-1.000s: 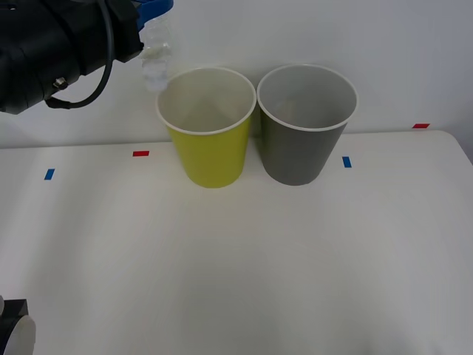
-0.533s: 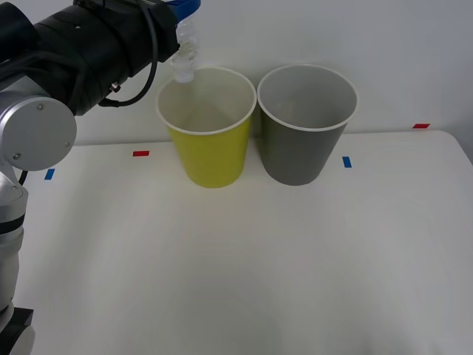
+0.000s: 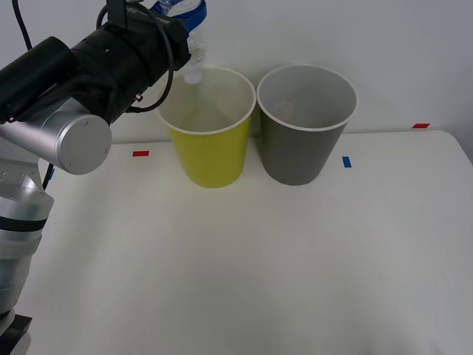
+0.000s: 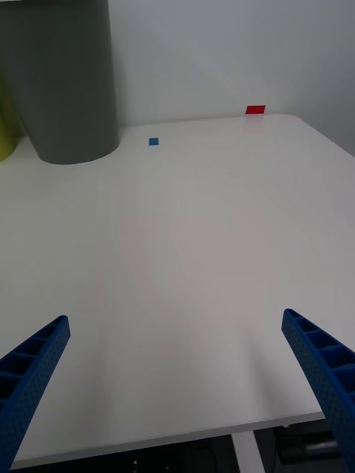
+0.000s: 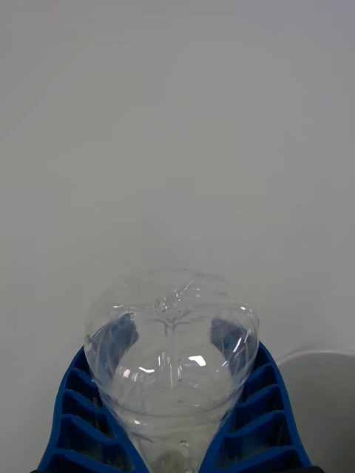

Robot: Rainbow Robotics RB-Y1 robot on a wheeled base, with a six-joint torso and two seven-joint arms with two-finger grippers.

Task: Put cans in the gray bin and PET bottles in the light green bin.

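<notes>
The left gripper (image 5: 174, 414) pinches the PET bottle (image 5: 171, 355) above the light green bin's (image 3: 208, 148) far-left rim; the gray bin (image 3: 304, 140) stands touching its right. The right gripper (image 4: 177, 384) hovers spread over the table (image 3: 259, 259). No readable writing.

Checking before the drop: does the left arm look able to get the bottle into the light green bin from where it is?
Probably yes. The left claw holds the PET bottle neck-down over the light green bin, at its back-left rim, and the bin's mouth is open with nothing between them.
</notes>
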